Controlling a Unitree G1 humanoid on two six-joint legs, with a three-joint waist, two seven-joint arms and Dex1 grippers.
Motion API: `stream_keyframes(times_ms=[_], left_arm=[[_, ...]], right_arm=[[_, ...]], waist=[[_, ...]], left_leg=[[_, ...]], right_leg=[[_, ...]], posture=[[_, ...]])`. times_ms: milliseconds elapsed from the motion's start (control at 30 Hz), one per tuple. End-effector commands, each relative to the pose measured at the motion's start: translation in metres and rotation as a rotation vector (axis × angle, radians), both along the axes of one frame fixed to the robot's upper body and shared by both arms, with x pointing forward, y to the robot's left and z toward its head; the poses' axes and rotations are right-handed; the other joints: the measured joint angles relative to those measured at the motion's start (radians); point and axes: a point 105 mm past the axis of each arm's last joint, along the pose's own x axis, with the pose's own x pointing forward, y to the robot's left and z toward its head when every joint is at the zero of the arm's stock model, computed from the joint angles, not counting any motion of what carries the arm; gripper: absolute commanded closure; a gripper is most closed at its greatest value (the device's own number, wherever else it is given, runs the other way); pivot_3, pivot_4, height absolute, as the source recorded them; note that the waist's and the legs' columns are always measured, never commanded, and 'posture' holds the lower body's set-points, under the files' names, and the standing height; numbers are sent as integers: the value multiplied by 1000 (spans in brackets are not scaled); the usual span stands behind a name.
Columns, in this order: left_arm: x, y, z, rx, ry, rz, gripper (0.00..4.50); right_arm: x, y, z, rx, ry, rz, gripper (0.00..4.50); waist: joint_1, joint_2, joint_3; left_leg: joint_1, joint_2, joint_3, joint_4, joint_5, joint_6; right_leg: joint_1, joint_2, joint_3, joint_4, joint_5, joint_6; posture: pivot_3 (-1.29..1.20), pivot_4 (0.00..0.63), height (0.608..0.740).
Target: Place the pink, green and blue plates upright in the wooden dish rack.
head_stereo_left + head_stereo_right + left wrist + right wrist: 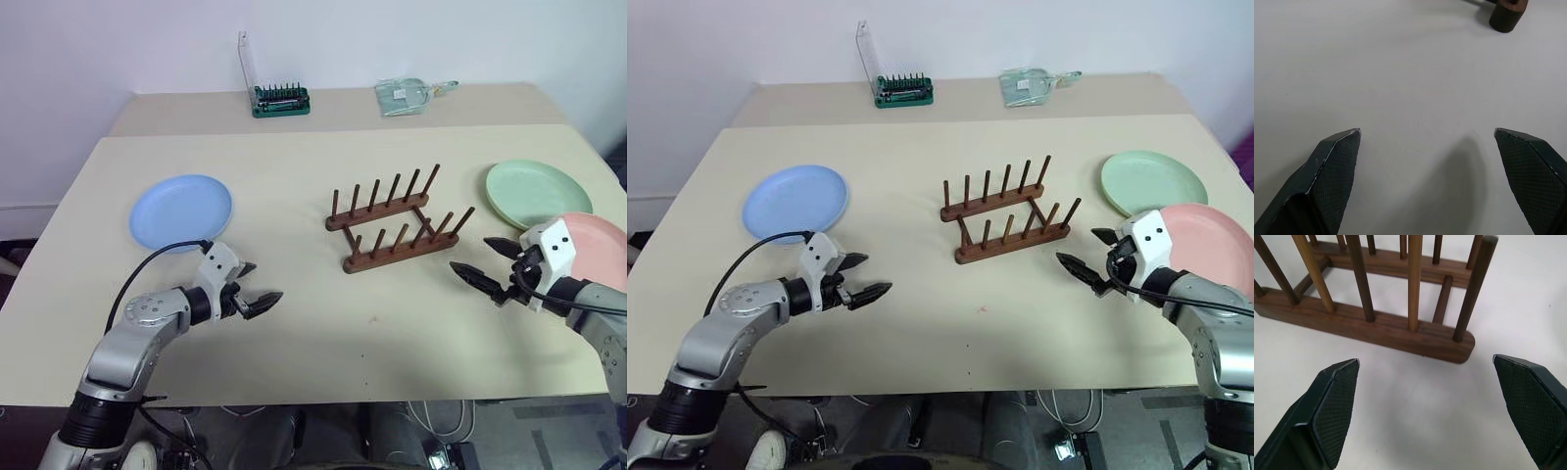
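Rack sits mid-table, its rails running left-right and tilting up toward the right, pegs upright. Blue plate lies flat left, green plate and pink plate right. Left gripper and right gripper hover spread wide, empty. Right wrist view shows the rack's wood grain.

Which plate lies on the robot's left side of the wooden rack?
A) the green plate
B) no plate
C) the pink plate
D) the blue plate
D: the blue plate lies flat on the table left of the wooden rack, while the green plate and the pink plate lie to its right.
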Motion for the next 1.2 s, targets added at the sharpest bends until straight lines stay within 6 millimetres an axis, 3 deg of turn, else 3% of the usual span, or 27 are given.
stream_keyframes(times_ms=[33,233,533,733,833,967,1133,1200], left_arm=[[-2,-2,9,5,-33,-15,0],[-2,-4,8,0,-41,5,0],[-11,-21,4,-2,-20,-59,0],[-8,-60,-3,-9,-7,-174,0],[-5,-91,-4,-45,0,-244,0],[21,-125,-9,-5,-46,-228,0],[36,-152,-12,-39,-31,-261,0],[41,-160,-14,-32,-46,-280,527]], right_arm=[[0,4,10,-6,-57,11,33],[3,12,8,12,-59,25,33],[-14,31,-5,19,-16,70,33],[-23,47,-15,47,-7,75,33],[-30,55,-15,58,-9,73,33],[-41,57,-11,59,-19,55,33],[-51,57,-14,58,-4,36,33],[-53,56,-15,50,-3,29,0]], waist=[[-1,0,0],[0,0,0],[0,1,1],[2,0,1],[4,1,1],[11,1,1],[7,0,1],[9,0,1]], left_leg=[[0,0,0,0,0,0],[0,0,0,0,0,0],[0,0,0,0,-1,0],[0,0,0,0,-1,1],[1,0,0,0,-1,1],[0,-1,0,2,-1,0],[1,0,1,3,-1,0],[1,-1,1,3,-1,0]], right_leg=[[0,0,0,0,0,0],[0,0,0,0,0,0],[0,0,1,0,0,0],[0,0,1,0,0,0],[0,0,1,0,0,0],[2,0,1,0,1,1],[2,1,2,0,1,2],[2,1,2,0,1,2]], posture=[[0,150,740],[0,150,740],[0,150,740],[0,150,740],[0,150,740],[0,150,740],[0,150,740],[0,150,740]])
